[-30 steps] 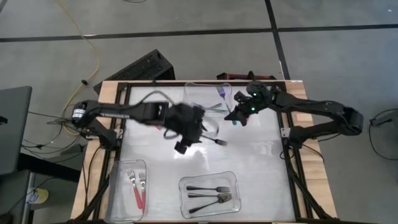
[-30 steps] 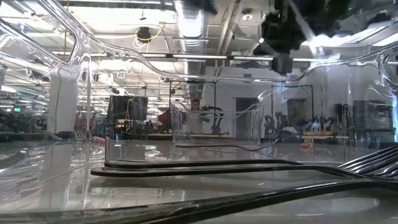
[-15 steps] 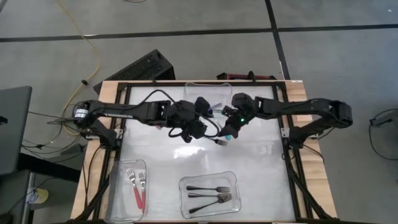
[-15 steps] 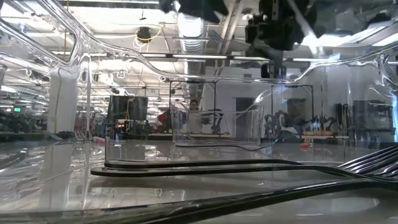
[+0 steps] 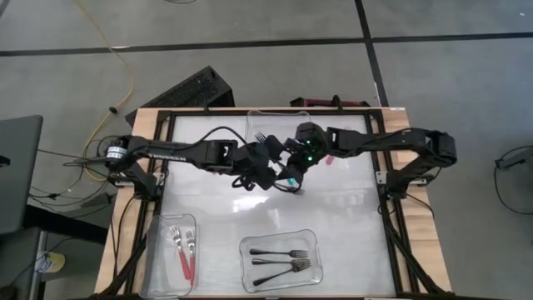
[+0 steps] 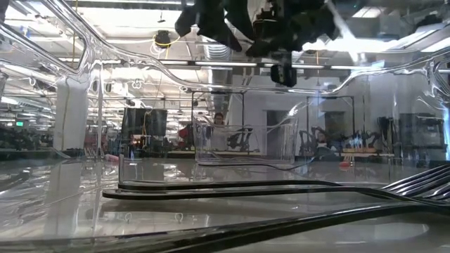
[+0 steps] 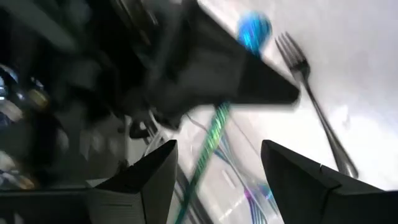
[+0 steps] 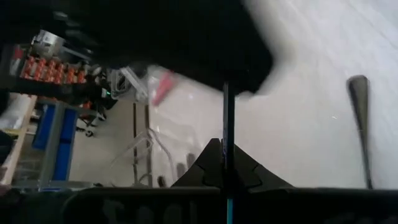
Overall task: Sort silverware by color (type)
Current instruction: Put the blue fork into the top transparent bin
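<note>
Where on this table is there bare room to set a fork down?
Bare surface lies between the red-fork bin and the arms, and right of the black-fork bin toward the table's right edge. It is crowded mid-table, where the left gripper and right gripper meet beside the back bin.

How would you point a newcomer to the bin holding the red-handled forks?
On the table, seen from above, go to the picture's bottom-left corner: a narrow clear bin stands there. Unlike the wider bin beside it, which holds three dark forks, this one holds red-handled forks.
</note>
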### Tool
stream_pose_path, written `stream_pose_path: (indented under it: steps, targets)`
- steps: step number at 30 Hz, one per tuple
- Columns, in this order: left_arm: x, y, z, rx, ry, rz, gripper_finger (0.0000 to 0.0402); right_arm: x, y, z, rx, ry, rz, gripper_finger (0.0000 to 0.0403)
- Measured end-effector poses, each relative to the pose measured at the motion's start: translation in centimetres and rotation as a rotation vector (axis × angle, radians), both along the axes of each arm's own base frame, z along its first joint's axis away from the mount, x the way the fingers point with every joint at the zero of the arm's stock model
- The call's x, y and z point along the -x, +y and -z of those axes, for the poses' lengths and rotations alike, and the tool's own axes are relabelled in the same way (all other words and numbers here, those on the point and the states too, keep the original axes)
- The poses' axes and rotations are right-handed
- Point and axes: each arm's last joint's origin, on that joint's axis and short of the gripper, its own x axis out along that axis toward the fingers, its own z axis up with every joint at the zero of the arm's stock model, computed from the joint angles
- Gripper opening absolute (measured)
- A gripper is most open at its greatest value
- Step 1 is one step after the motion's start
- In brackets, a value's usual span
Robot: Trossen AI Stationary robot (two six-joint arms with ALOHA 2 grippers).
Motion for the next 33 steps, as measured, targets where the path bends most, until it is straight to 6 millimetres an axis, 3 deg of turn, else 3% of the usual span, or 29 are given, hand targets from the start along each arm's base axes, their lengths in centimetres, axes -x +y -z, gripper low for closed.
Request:
stream_pose_path:
  steps: [6,10,14,19,21,28,33]
  targets:
    - [0.6,0.6,0.6,0.018,0.082,-0.012,0.0215,-1.0,0.8,-0.5,-0.006,-0.011,-0.021,0.0016]
    - [0.6,0.5,0.5,0.025,0.081,-0.002,0.0192,-1.1,1.0,-0.6,0.004,-0.012,-0.018,0.0016]
    - [0.6,0.5,0.6,0.018,0.092,0.005,0.0139,-1.3,0.8,-0.3,0.005,-0.006,-0.009,0.0016]
    - [0.6,0.6,0.6,0.012,0.095,0.004,0.0032,-1.6,0.7,0.1,-0.004,0.004,-0.005,0.0016]
    - [0.7,0.7,0.8,0.009,0.111,0.007,0.0011,-1.7,0.7,0.3,-0.006,0.011,-0.007,0.0017]
    - [0.7,0.8,0.7,0.009,0.108,0.003,0.0001,-1.6,0.4,0.0,-0.007,0.004,0.006,0.0051]
    - [0.8,1.4,0.9,0.032,0.116,-0.035,0.0000,-1.1,-1.2,0.0,-0.010,0.016,0.053,0.0076]
